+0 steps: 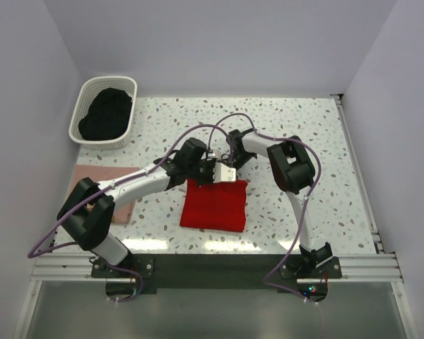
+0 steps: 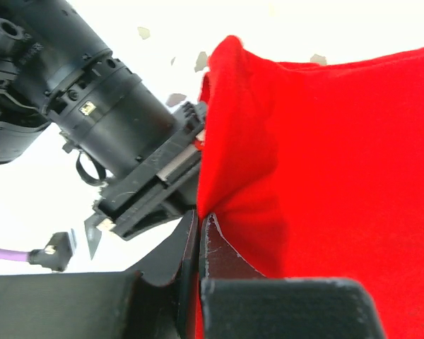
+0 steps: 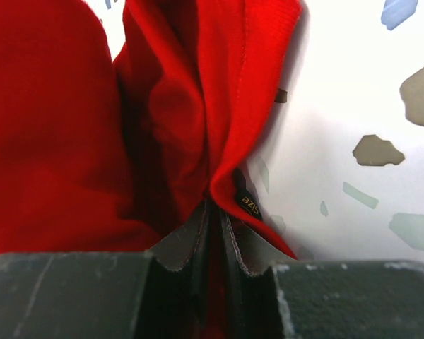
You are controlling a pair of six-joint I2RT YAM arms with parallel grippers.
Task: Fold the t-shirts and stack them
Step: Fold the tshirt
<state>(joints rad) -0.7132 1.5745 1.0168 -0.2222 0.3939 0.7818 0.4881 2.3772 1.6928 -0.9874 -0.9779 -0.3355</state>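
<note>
black cloth in basket, t-shirt outside

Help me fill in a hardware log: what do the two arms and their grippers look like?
The left arm and right arm have white tubular links joined by bulky black joint housings. A thin purple cable loops along each. The left gripper and right gripper are matte black, with flat, dark, scuffed fingers.

White speckled terrazzo table. A folded bright red cloth t-shirt lies centre, near the front edge. A pale pink cloth t-shirt lies flat at the left edge, apart from the red. A white slatted plastic basket stands in the far-left corner.
</note>
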